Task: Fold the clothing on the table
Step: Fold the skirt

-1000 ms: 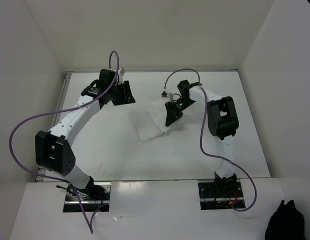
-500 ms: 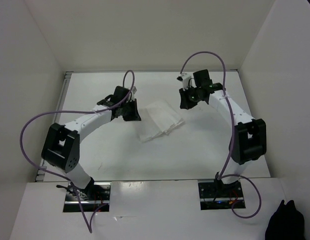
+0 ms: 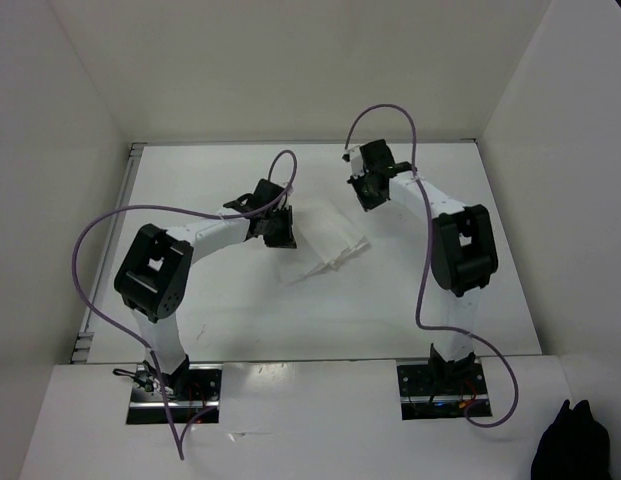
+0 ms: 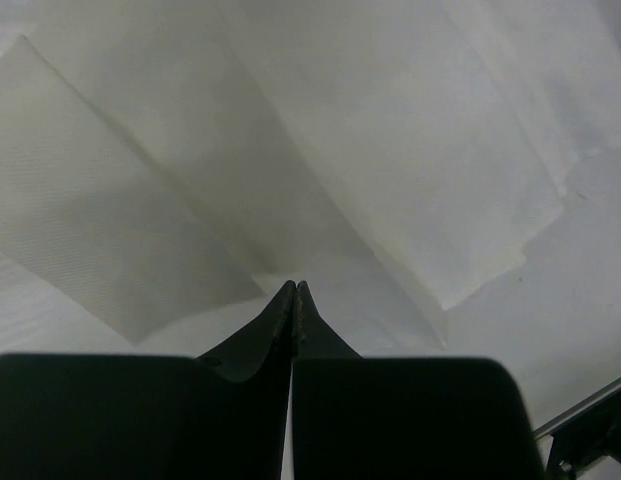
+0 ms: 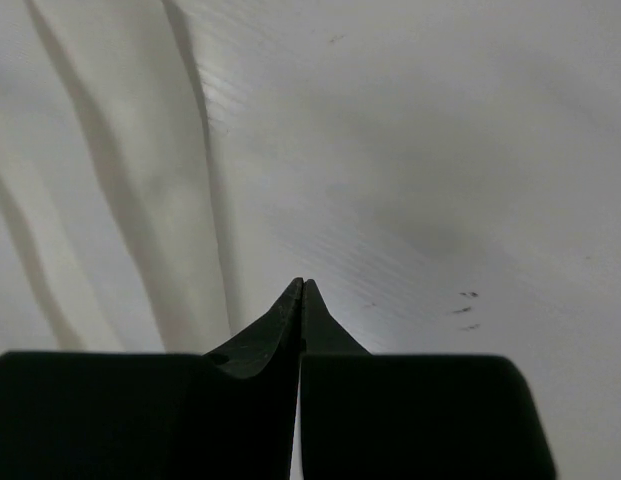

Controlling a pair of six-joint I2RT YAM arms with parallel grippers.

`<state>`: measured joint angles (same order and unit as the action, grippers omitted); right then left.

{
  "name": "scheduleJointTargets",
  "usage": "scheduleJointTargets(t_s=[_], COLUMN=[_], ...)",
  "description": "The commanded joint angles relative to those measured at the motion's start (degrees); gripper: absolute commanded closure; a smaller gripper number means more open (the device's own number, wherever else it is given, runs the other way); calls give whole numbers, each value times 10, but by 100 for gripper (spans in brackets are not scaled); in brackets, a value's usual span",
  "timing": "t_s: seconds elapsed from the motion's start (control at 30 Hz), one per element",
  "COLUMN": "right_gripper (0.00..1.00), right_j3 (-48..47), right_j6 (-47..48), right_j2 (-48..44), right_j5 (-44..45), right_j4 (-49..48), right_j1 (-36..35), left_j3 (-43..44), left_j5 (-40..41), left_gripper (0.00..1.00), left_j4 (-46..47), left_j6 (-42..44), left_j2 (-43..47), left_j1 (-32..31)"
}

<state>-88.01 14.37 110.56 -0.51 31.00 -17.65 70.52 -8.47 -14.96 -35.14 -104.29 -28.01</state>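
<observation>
where left end effector [image 3: 283, 237] sits, clothing [image 3: 327, 245] hidden

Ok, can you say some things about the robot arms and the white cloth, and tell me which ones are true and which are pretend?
1. The left end effector and the right end effector are both shut. True.
2. The right end effector is gripping the clothing. False: it is apart from the clothing, farther back on the table, with nothing between its fingers.
3. The left end effector is at the clothing's left edge. True, as the top view shows.
4. The clothing is black. False: it is white. The only black cloth is the black bundle at the near right corner, off the table.
</observation>
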Motion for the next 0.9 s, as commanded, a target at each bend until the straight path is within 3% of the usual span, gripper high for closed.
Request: scheduleJointTargets(t_s=[0.0, 0.33, 0.63, 0.87], right_gripper=[100, 100, 100, 100], right_j3=[-26, 49, 144, 115], right_j6=[-2, -7, -22, -46], right_j2=[55, 42, -5, -30], right_j5=[49, 53, -39, -49], right_j4=[-1, 1, 19, 29], right_j1=[-33, -75, -107, -113], left_j3=[31, 37, 69, 97], left_j5=[8, 14, 24, 54], left_gripper=[100, 100, 100, 100], left_j4=[-17, -42, -74, -91], left_j6=[-2, 16, 39, 62], left_j2=[-27, -37, -76, -76], left_j1=[-6, -11, 1, 27])
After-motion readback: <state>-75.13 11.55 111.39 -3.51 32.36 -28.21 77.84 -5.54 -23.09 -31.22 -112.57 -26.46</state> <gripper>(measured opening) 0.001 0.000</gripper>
